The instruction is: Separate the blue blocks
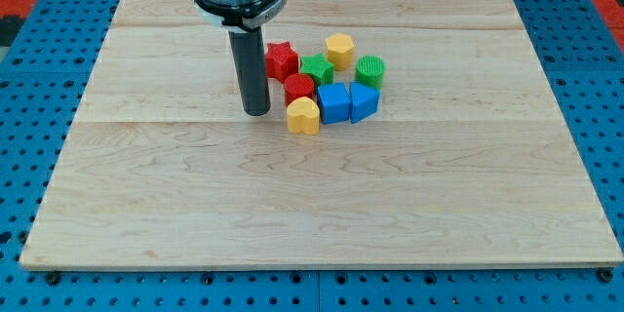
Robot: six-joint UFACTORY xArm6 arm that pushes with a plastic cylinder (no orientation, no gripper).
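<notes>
Two blue blocks sit side by side and touching near the board's middle: a blue cube (333,103) and, to its right, a blue wedge-like block (364,101). They are part of a tight cluster. A yellow block (303,115) touches the blue cube's left side, and a red cylinder (298,86) lies just above that. My tip (255,111) rests on the board to the left of the cluster, a short gap from the yellow block and the red cylinder, touching no block.
The cluster also holds a red star block (282,59), a green star block (316,68), a yellow hexagon block (339,50) and a green cylinder (370,71). The wooden board (312,205) lies on a blue perforated table.
</notes>
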